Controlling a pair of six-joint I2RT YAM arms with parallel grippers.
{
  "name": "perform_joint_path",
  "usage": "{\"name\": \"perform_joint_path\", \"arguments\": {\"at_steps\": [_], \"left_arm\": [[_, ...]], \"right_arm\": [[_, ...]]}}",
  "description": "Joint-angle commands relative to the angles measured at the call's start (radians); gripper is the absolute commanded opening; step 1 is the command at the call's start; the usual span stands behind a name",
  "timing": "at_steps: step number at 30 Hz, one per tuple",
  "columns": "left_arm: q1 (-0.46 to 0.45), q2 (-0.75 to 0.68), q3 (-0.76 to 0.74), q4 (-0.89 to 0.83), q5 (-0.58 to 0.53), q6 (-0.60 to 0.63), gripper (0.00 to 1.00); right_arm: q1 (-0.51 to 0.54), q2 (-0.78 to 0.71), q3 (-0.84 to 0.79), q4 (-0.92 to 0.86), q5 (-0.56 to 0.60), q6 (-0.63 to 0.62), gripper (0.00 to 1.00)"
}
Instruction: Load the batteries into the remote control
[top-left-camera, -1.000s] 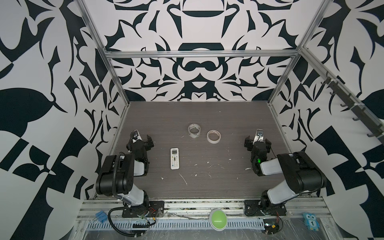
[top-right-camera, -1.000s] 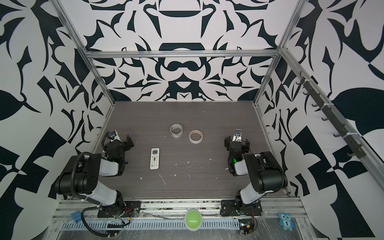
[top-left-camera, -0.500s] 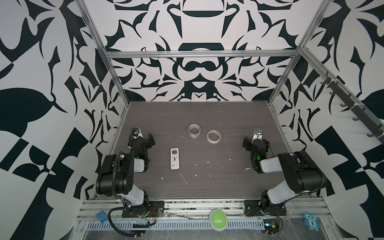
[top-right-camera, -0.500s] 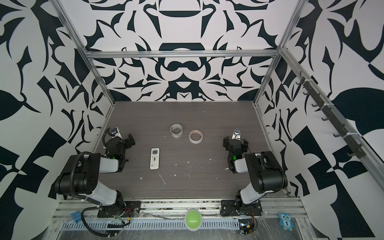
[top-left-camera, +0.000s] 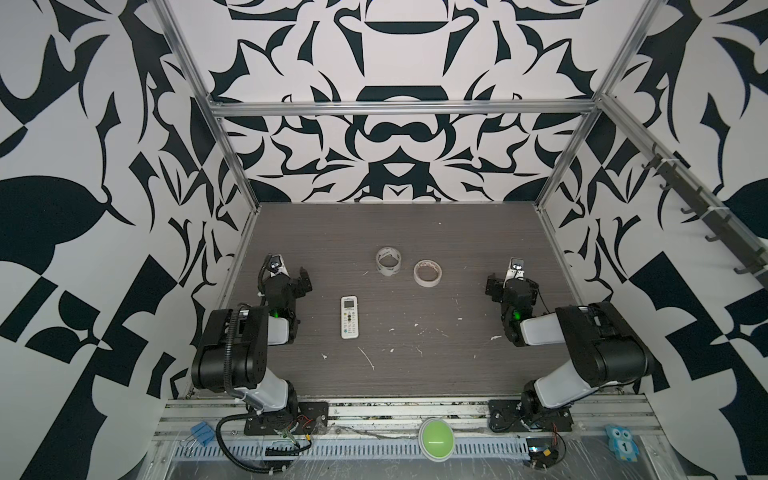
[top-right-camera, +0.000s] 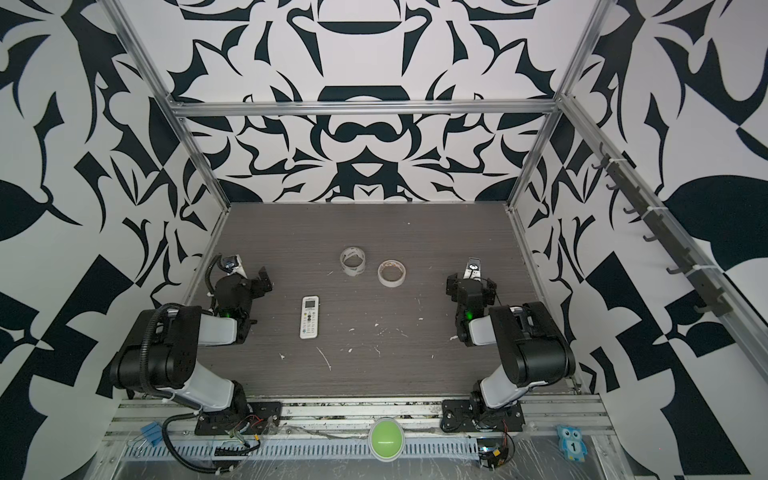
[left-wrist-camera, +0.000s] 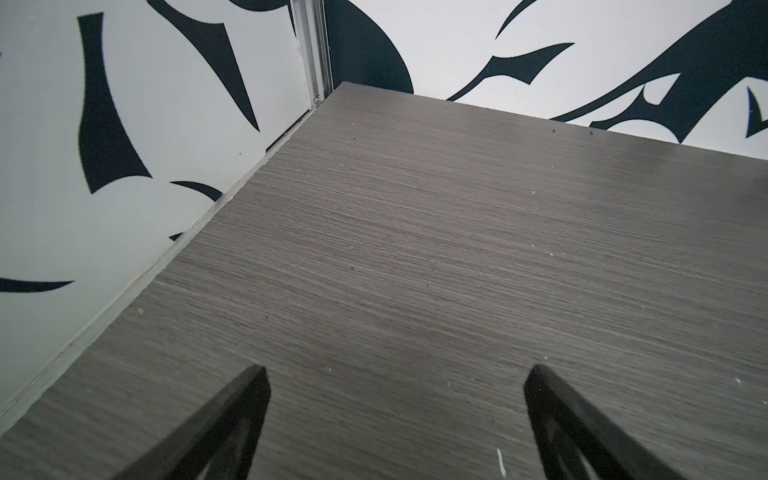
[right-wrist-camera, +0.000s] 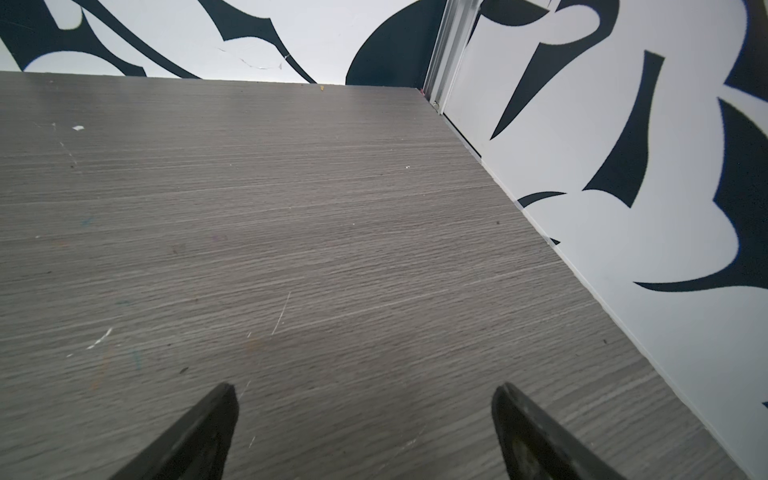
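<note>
The remote control (top-left-camera: 349, 316) (top-right-camera: 310, 316) is a slim white one lying face up, buttons and small display showing, on the grey table left of centre. The batteries are out of view. My left gripper (top-left-camera: 293, 279) (top-right-camera: 250, 281) hovers to the left of the remote, apart from it, open. In the left wrist view the left gripper (left-wrist-camera: 397, 374) has only bare table between its fingers. My right gripper (top-left-camera: 512, 287) (top-right-camera: 471, 287) stands open near the right wall, far from the remote. In the right wrist view the right gripper (right-wrist-camera: 365, 390) is empty too.
Two tape rolls (top-left-camera: 388, 261) (top-left-camera: 427, 273) lie behind the remote near the table's middle. White paint flecks (top-left-camera: 368, 358) dot the front of the table. Patterned walls close the left, right and back sides. A green button (top-left-camera: 435, 433) sits on the front rail.
The left gripper has turned at the wrist and shifted slightly toward the back. The right gripper has come down a little. Both stay open; the remote has not moved.
</note>
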Motion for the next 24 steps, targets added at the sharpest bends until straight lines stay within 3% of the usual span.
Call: {"name": "perform_joint_path", "arguments": {"at_steps": [1, 16, 21, 22, 24], "left_arm": [[0.0, 0.002, 0.02, 0.007, 0.003, 0.008, 0.99], [0.0, 0.001, 0.021, 0.005, 0.011, 0.01, 0.99], [0.0, 0.002, 0.021, 0.004, 0.01, 0.01, 0.99], [0.0, 0.001, 0.021, 0.005, 0.01, 0.01, 0.99], [0.0, 0.001, 0.021, 0.003, 0.011, 0.011, 0.99]], "right_arm": [[-0.003, -0.009, 0.02, 0.025, -0.001, 0.012, 0.99], [-0.002, -0.01, 0.012, 0.038, -0.003, 0.01, 0.99], [0.001, 0.014, -0.138, 0.352, -0.033, -0.001, 0.99], [0.006, 0.029, -0.127, 0.352, -0.025, -0.014, 0.99], [0.006, -0.011, -0.059, 0.16, -0.007, -0.003, 0.99]]}}
